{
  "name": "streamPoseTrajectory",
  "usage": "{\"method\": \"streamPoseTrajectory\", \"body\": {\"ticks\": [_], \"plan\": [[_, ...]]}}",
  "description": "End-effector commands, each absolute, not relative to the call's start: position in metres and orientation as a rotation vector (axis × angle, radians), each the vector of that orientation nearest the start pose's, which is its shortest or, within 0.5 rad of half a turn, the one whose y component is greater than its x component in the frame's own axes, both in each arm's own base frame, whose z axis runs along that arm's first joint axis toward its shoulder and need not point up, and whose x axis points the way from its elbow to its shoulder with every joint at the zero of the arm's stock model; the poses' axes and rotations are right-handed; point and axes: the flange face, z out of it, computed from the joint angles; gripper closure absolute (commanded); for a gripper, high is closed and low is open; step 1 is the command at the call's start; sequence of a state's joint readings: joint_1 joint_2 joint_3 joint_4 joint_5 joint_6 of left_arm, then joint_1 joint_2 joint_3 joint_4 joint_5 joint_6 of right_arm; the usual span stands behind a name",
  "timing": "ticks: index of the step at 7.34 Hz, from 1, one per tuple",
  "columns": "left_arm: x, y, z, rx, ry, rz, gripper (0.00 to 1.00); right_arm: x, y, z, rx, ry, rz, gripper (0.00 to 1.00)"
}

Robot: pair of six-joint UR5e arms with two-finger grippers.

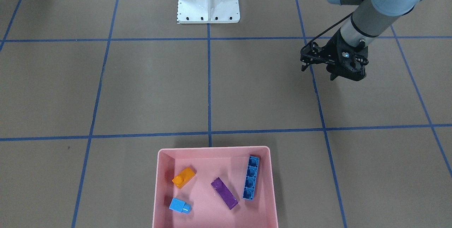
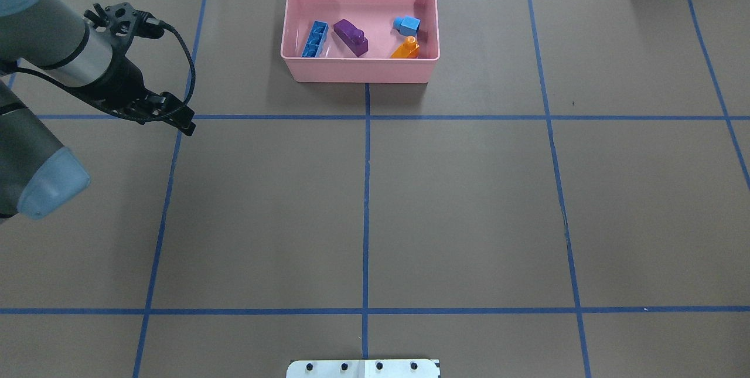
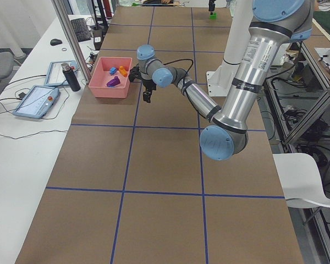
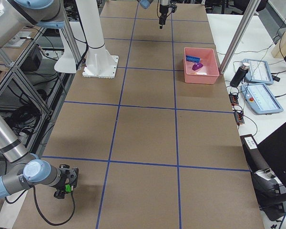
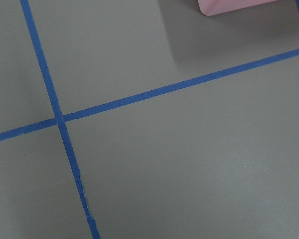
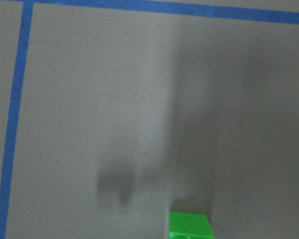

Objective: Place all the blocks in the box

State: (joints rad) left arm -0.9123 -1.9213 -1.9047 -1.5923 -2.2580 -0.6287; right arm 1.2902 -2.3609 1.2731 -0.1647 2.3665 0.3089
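Observation:
The pink box (image 1: 212,150) stands on the table's side away from the robot. In it lie an orange block (image 1: 183,177), a light-blue block (image 1: 179,205), a purple block (image 1: 224,193) and a long blue block (image 1: 250,182). My left gripper (image 1: 317,72) hangs open and empty above the tape, well away from the box toward the robot's left. A green block (image 4: 66,190) lies at the table's far right end, right by my right gripper (image 4: 62,187). The same green block (image 6: 189,226) sits at the right wrist view's bottom edge. The right gripper is open.
The white metal base (image 1: 208,0) stands at the robot's side of the table. Blue tape lines (image 2: 366,190) divide the brown surface. A dark bottle (image 4: 238,75) and tablets (image 4: 262,98) lie on the white desk beyond the box.

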Motion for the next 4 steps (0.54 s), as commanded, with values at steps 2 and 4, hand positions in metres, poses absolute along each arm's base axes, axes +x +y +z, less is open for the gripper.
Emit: {"method": "streamPoseTrajectory", "body": {"ticks": [2,4], "plan": [[0.296,-0.496,0.306,0.147,0.938,0.272,0.0,0.064,-0.003,0.857,0.051,-0.828,-0.198,0.0],[0.296,-0.495,0.305,0.148,0.941,0.272,0.0,0.06,-0.016,0.859,0.055,-0.826,-0.189,0.1]]}}
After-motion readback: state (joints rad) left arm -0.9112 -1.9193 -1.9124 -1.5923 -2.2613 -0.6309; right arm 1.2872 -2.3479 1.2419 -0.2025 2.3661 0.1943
